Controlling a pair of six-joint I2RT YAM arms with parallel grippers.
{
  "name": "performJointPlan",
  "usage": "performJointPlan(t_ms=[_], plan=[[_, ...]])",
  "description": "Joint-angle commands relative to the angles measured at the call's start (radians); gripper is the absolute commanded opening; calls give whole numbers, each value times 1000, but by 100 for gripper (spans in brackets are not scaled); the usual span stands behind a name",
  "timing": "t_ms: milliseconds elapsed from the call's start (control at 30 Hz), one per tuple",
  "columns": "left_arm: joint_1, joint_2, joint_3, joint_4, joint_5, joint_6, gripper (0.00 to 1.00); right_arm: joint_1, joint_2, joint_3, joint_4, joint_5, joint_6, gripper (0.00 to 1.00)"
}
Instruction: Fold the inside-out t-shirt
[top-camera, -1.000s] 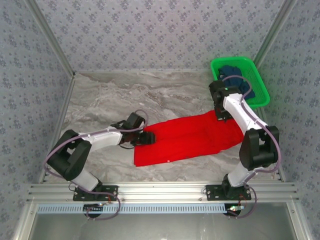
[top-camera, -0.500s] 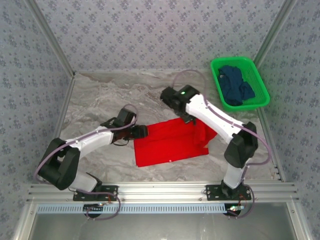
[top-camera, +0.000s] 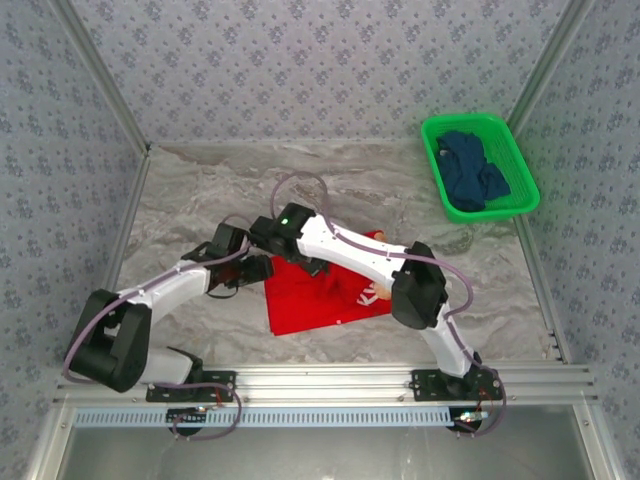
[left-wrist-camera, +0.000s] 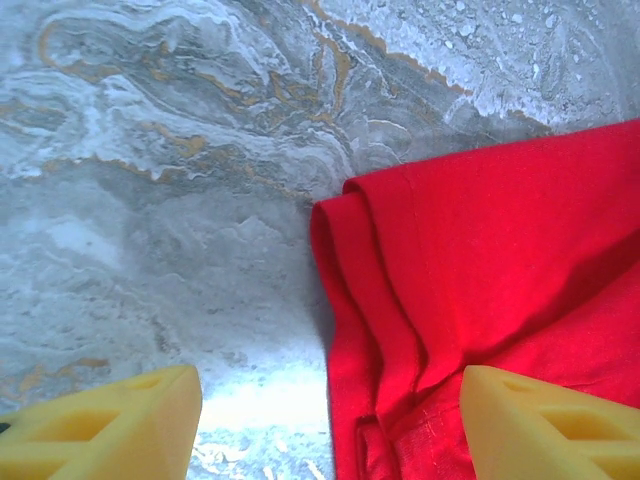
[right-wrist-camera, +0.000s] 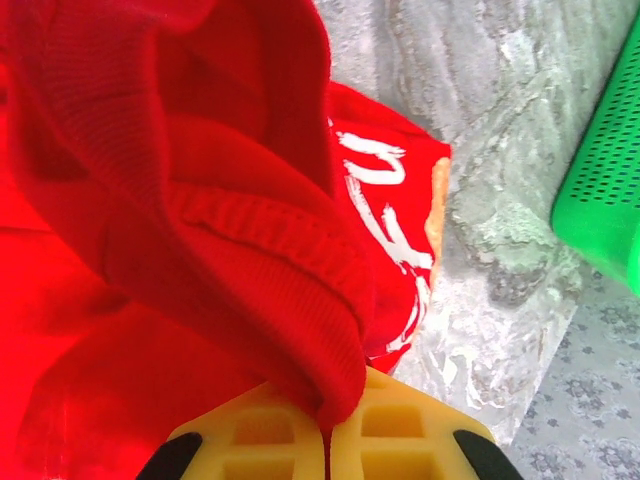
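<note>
The red t-shirt (top-camera: 312, 300) lies half-folded on the desk (top-camera: 190, 200), white lettering (right-wrist-camera: 385, 210) showing. The right claw (right-wrist-camera: 325, 430) pinches a bunched fold, its arm (top-camera: 345, 245) covering cloth; the left claw (left-wrist-camera: 330, 430) is spread at the doubled edge. A green basket (top-camera: 495, 208) stands well apart.

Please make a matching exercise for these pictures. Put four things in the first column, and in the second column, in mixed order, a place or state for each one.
Column 1
1. t-shirt
2. basket
3. left fingers
4. right fingers

Column 2
A. open, at the left edge of the red cloth
B. shut on a bunch of red cloth
C. holds a dark blue garment
D. lies on the table, between the two arms

Pairs: 1-D, 2-C, 3-A, 4-B
</note>
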Motion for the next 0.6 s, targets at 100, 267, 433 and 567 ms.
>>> performJointPlan(t_ms=[100,267,433,567], plan=[[19,-47,-32,-23,-22,14,69,8,4,14,63,-96,15,0],[26,-41,-45,-15,-21,14,69,25,15,49,70,-136,12,0],[25,-20,-52,9,14,9,69,30,14,80,64,-151,9,0],[25,5,-62,34,41,10,65,34,16,106,34,-150,13,0]])
